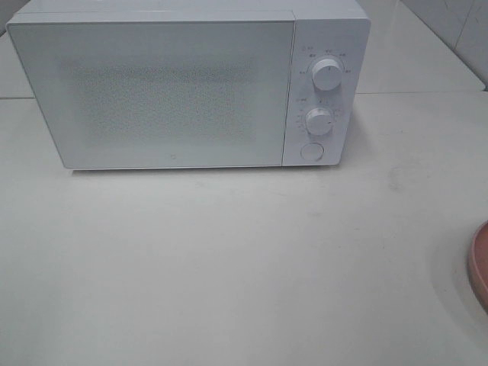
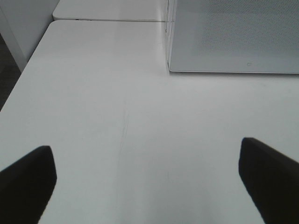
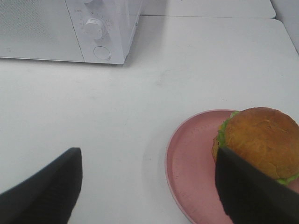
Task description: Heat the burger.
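The burger (image 3: 261,137), with a golden-brown bun and green lettuce, sits on a round pink plate (image 3: 191,163) in the right wrist view. My right gripper (image 3: 149,186) is open just short of the plate. One dark finger (image 3: 252,191) overlaps the burger's near edge in the picture, and nothing is between the fingers. My left gripper (image 2: 149,182) stands wide open over bare table, well in front of the microwave's (image 2: 233,32) front left corner. In the high view neither gripper shows, only the plate's rim (image 1: 480,263) at the right edge.
The white microwave (image 1: 175,91) stands at the back of the white table with its door closed. Two knobs (image 1: 326,75) and a round button (image 1: 311,151) are on its right panel. A seam (image 1: 427,93) joins this table to another behind.
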